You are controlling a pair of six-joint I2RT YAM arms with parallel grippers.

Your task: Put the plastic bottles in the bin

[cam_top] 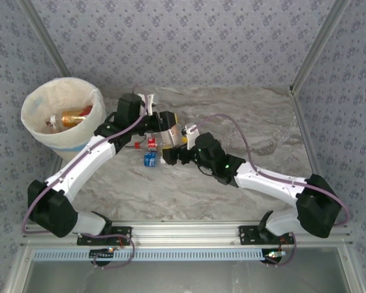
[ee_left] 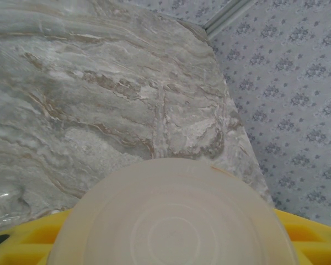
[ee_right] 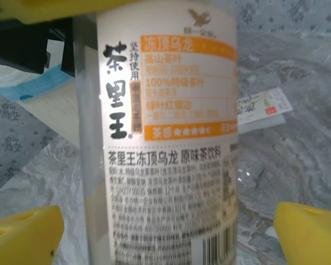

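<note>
Cream-white and lined with a bag, the bin (cam_top: 35,133) stands at the far left of the bench (cam_top: 232,192). From overhead I see an amber bottle (cam_top: 73,117) with a red label lying inside it, beside something pale I cannot make out.

Right of the bin, my left arm reaches to the middle of the bench. Just near of its wrist, a small red container (cam_top: 151,143) and a small blue container (cam_top: 149,160) stand close together on the marble, the blue one nearer to me.

The left pincer (ee_left: 165,251) is pinching a tea bottle (ee_right: 165,138). On its wrist camera the bottle's round, cream-coloured end sits between the yellow fingers (ee_left: 311,237). On the right wrist camera a yellow pad presses the bottle at the top. The bottle is clear and carries a white and orange label with Chinese print and a barcode at the bottom.

The right pincer (ee_right: 165,237) is spread wide, with one yellow finger (ee_right: 22,234) on each side of the bottle and both clear of the label.

Right of the bottle on that camera, a white printed packet (ee_right: 262,107) lies flat on the bench.
</note>
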